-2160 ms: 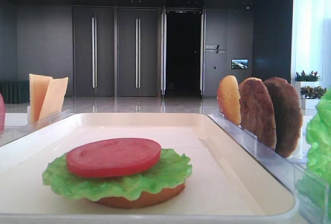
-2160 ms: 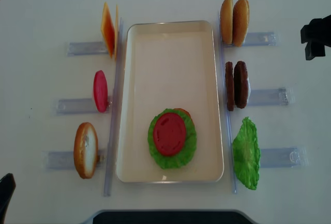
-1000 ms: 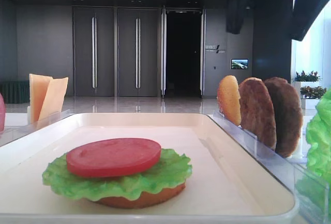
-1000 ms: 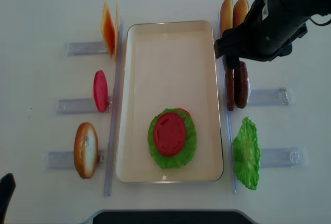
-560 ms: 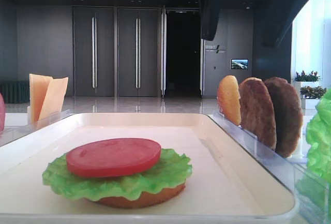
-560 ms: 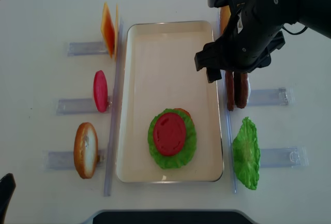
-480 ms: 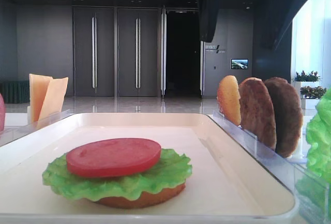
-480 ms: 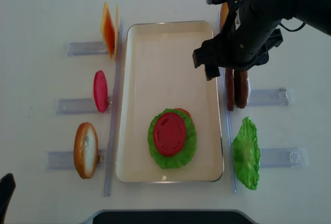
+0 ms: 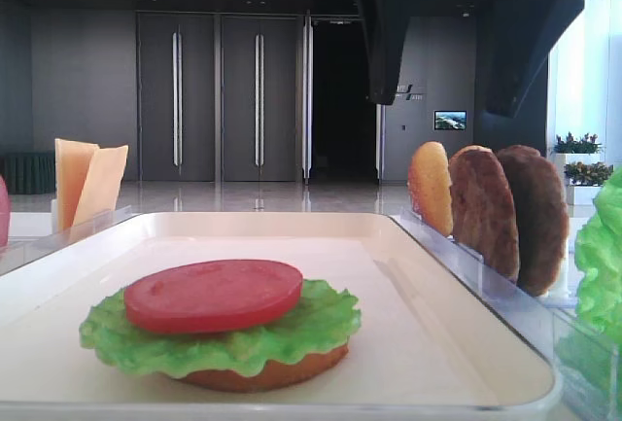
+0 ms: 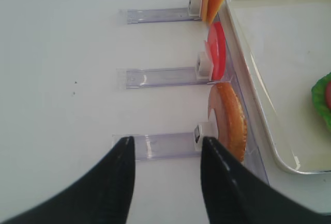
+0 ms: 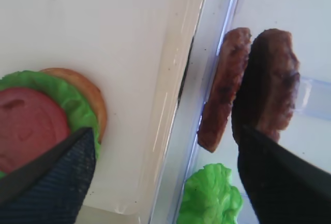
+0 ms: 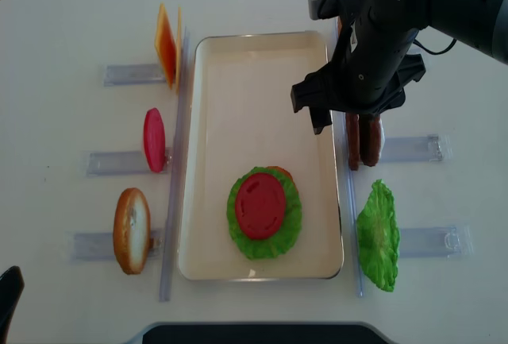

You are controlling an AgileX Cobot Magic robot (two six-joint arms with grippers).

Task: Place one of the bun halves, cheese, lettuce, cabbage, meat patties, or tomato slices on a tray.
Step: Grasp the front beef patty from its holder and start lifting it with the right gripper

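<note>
The cream tray [image 12: 254, 74] holds a stack of bun half, lettuce and tomato slice [image 12: 262, 205]. Two meat patties [image 12: 362, 141] stand on edge in a clear rack just right of the tray. My right gripper [image 12: 349, 117] hangs open and empty above them, one finger over the tray's rim. In the right wrist view the patties [image 11: 222, 87] lie between its wide-spread fingers [image 11: 51, 182]. Off the tray's left side, my left gripper [image 10: 166, 141] is open and empty beside a standing bun half [image 10: 230, 120]. No cabbage is in view.
Left racks hold cheese [image 12: 167, 42], a tomato slice [image 12: 154, 139] and a bun half [image 12: 131, 230]. A lettuce leaf [image 12: 378, 237] stands in the near right rack. A bun [image 9: 430, 188] stands behind the patties; the arm hides that rack from above.
The right arm came in from the right edge, moved left over the patties and tray rim, and sank lower. Its jaws stayed open. Nothing else moved.
</note>
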